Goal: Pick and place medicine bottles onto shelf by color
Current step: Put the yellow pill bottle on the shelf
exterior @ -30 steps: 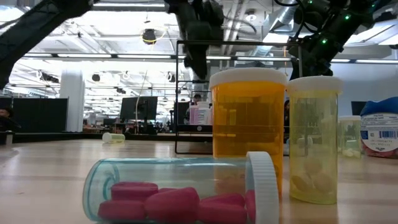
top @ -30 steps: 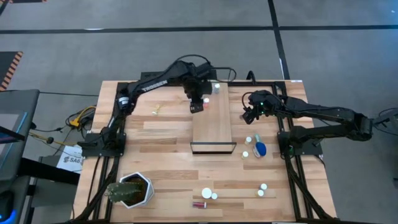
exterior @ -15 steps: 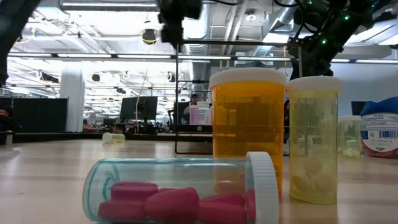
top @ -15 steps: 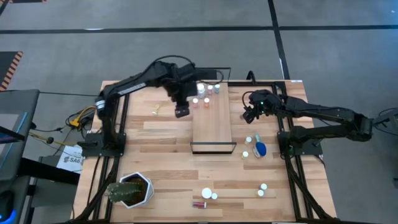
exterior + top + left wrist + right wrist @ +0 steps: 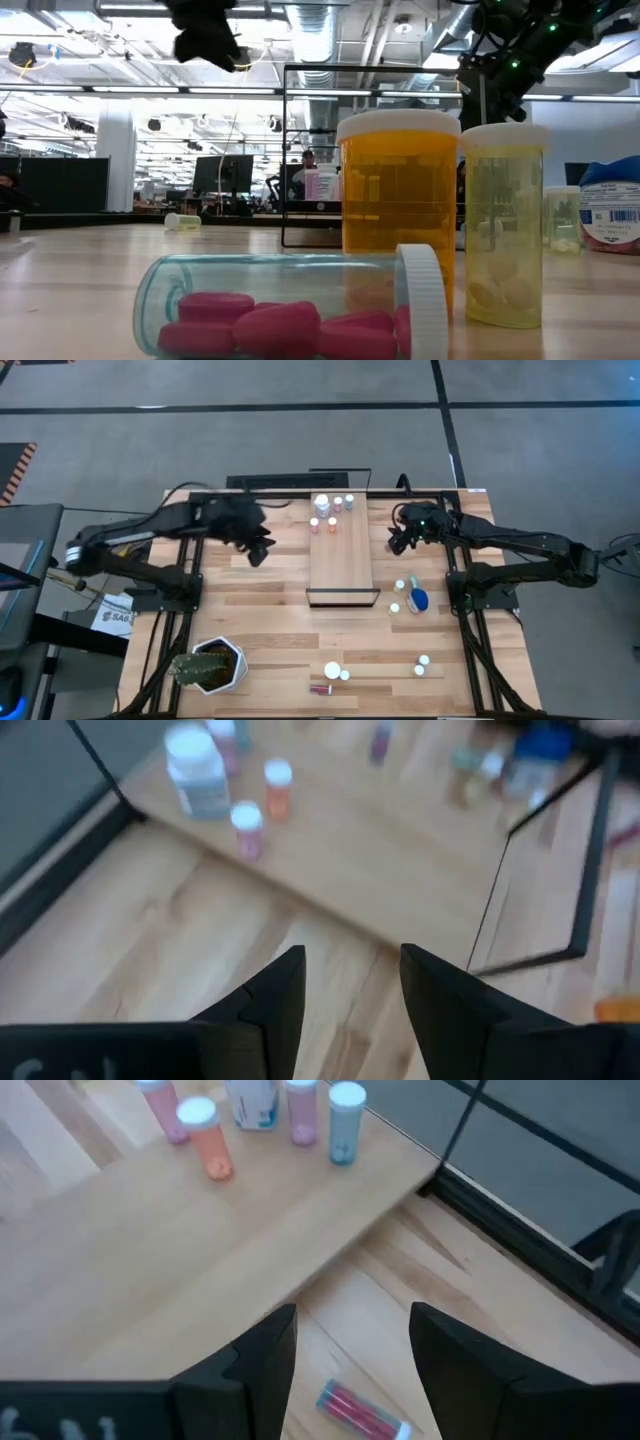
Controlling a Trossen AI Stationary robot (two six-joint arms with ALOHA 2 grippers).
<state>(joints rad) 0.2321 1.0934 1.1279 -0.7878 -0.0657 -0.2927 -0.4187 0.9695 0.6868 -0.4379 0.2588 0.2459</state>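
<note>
Standing at the shelf's far end are five medicine bottles; a white plant pot sits near-left. Left gripper is hovering left of it, fingers apart; right gripper likewise, right.

My overhead feed is evenly and softly lit, with only faint shadows on the worktop, though the left arm smears with motion blur. At table height, bright ceiling strip lights backlight the scene and the far room goes soft. My left wrist feed is blurred throughout; the right one is sharper.
</note>
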